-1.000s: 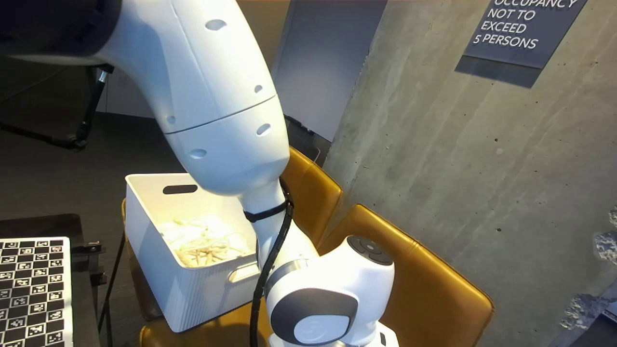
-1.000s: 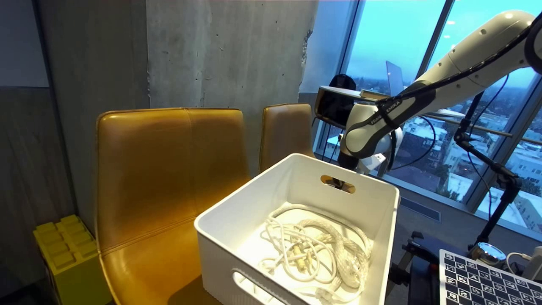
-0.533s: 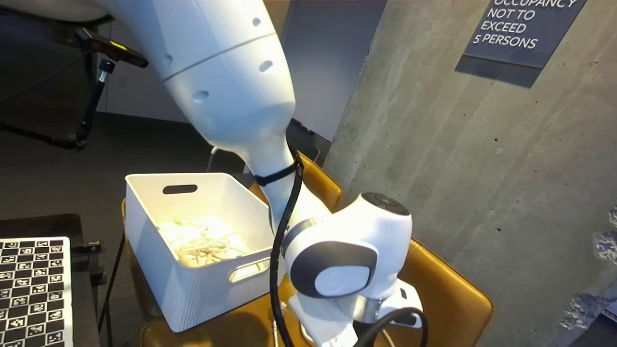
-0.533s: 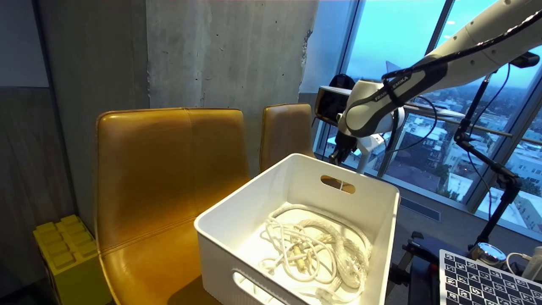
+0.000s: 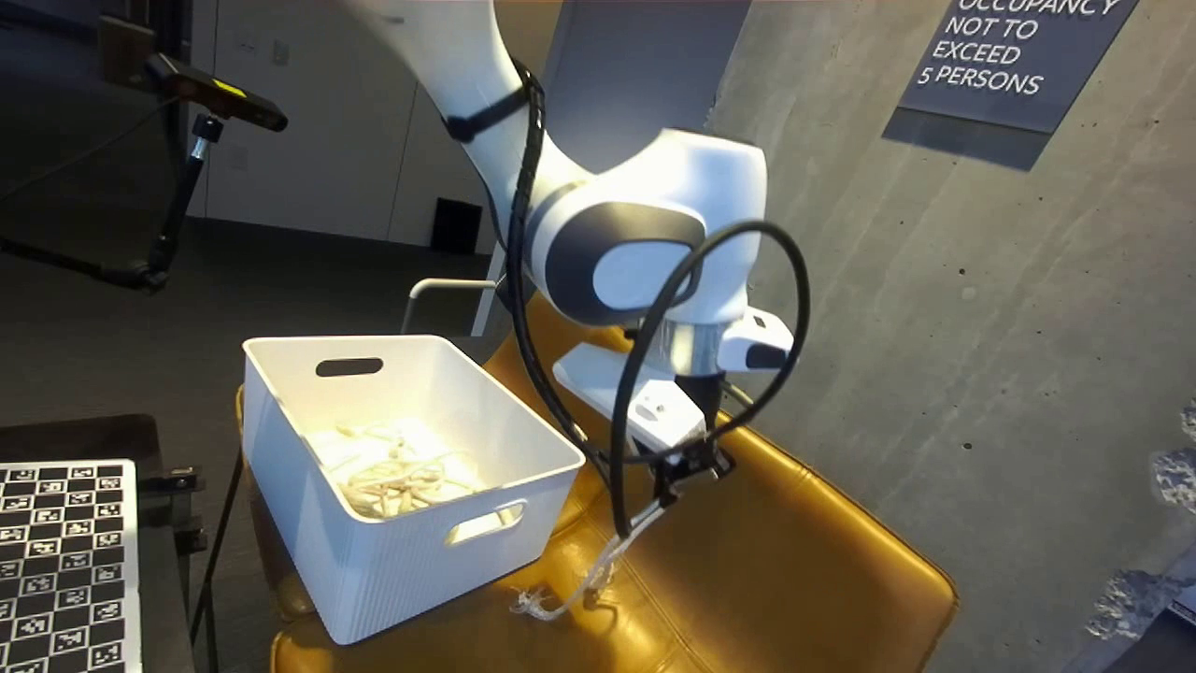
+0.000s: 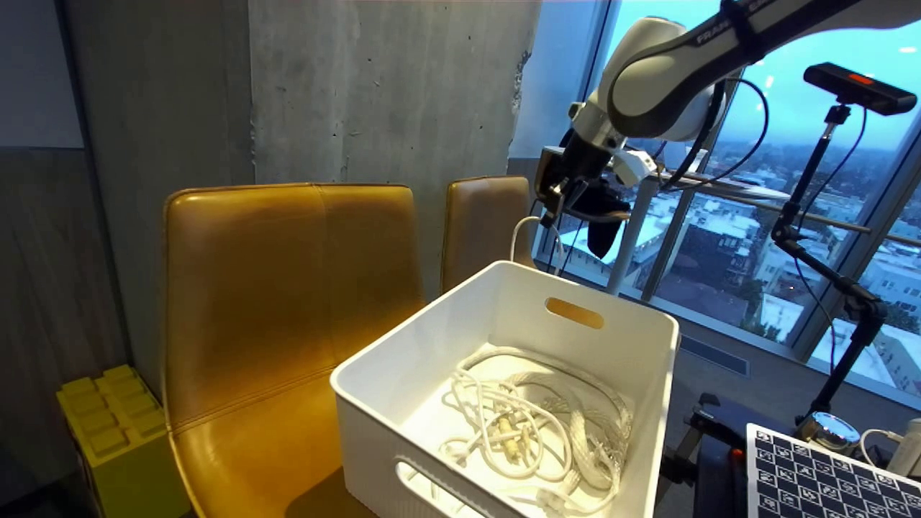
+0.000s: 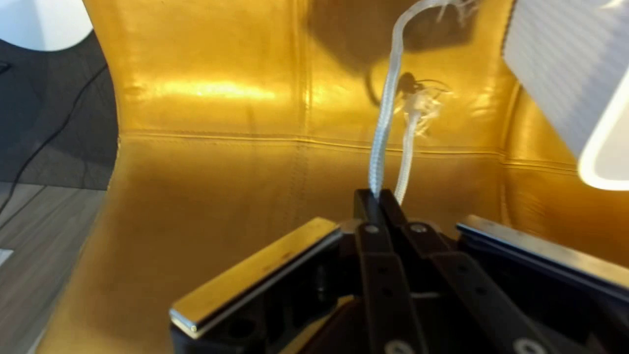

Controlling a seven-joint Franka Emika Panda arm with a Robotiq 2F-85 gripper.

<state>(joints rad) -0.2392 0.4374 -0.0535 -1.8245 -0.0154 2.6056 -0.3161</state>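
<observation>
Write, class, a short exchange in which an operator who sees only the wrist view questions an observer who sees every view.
Operator: My claw grips a thin white braided cord. I see only part of a white ribbed plastic box. What is inside it?
Observer: Tangled whitish cords lie in it.
Operator: Anything to read nearby?
Observer: Yes, in an exterior view a dark blue flat sign bears the white words "5 PERSONS".

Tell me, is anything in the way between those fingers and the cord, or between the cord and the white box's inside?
Nothing between the fingers and cord: they are shut on it. Between the cord and the inside stands the box's slotted wall; the cord is outside.
</observation>
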